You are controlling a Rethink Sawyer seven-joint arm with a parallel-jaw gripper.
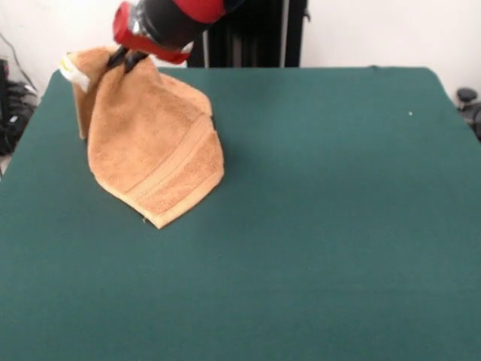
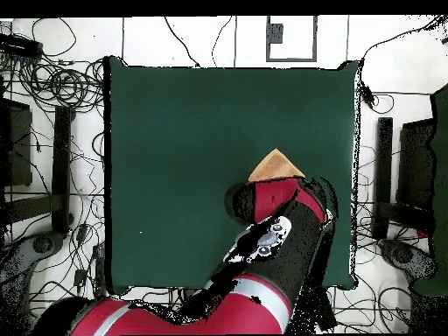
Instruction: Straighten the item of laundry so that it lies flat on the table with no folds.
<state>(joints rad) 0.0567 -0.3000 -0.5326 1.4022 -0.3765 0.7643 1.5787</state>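
The table (image 1: pixel 316 226) takes most of the front view, and its near part is bare green cloth. Going further back, on the left side of this view, the lowest point of the towel (image 1: pixel 154 147) touches the table, a folded tip that points toward the camera. From this tip the towel rises up and back. It is not flat: it hangs like a cone or tent, with one woven band running diagonally across the lower part and a fold line down its right side. The lower edges rest on the table, the upper part is lifted in the air.

At the top of the towel, near the far left corner of the table, the gripper (image 1: pixel 126 60) holds the cloth. Its dark fingers (image 1: pixel 137 59) are closed together on a bunch of the towel's upper edge. A light-coloured corner of the towel sticks out to the left of the gripper. Above the fingers is the red and black body of the arm (image 1: pixel 176 19), which comes in from the top edge.

In the overhead view the arm (image 2: pixel 262 262) covers almost all of the towel. Only a small orange triangle (image 2: pixel 276 166) shows beyond it, lying on the table (image 2: pixel 192 149) in its right half, about midway between the robot's side and the far edge.
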